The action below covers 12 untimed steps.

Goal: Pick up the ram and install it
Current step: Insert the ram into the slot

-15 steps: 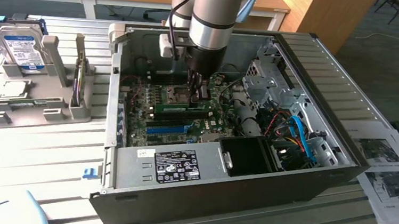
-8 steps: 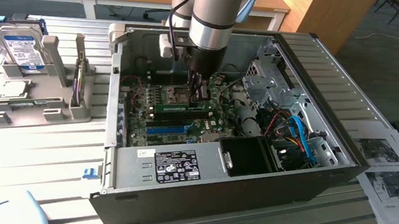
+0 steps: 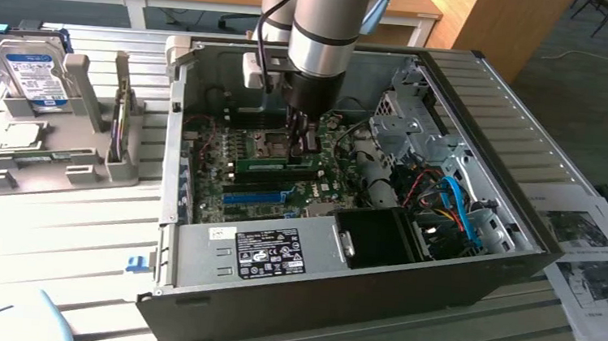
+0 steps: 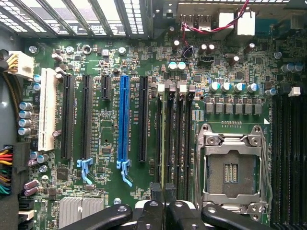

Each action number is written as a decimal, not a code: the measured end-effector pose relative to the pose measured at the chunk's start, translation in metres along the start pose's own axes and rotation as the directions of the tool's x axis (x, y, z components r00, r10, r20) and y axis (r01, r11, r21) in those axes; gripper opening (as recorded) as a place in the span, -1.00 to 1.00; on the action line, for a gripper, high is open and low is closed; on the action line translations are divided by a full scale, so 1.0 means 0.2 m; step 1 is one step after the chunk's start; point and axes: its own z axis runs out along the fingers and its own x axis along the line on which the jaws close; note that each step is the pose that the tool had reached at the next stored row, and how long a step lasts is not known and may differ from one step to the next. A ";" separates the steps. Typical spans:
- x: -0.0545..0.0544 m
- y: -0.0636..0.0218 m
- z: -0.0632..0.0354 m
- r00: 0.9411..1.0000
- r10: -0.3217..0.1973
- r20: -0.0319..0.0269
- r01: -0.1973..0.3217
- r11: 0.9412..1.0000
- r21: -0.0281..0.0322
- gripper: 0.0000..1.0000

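Observation:
The ram is a thin green stick standing on edge among the black memory slots of the motherboard, inside the open computer case. In the wrist view the ram shows edge-on as a narrow greenish line that runs straight in between my fingertips. My gripper reaches down into the case from above, over the right-hand end of the stick in the exterior view. The black fingers are pressed close together on the ram's upper edge, so my gripper is shut on it.
A bright-blue slot and black expansion slots lie beside the memory slots, and the bare CPU socket lies on their other side. On the exterior view's left, a grey rack holds a hard drive. Papers lie on the right.

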 end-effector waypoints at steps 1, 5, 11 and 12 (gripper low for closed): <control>0.00 0.000 0.000 1.000 0.000 0.000 0.000 1.000 0.001 -0.78; 0.00 0.000 0.000 1.000 0.000 0.001 0.000 1.000 0.002 -0.78; 0.00 0.001 0.000 1.000 0.000 0.004 0.000 1.000 0.005 -0.78; 0.00 0.001 0.000 1.000 0.000 0.004 0.000 1.000 0.006 -0.78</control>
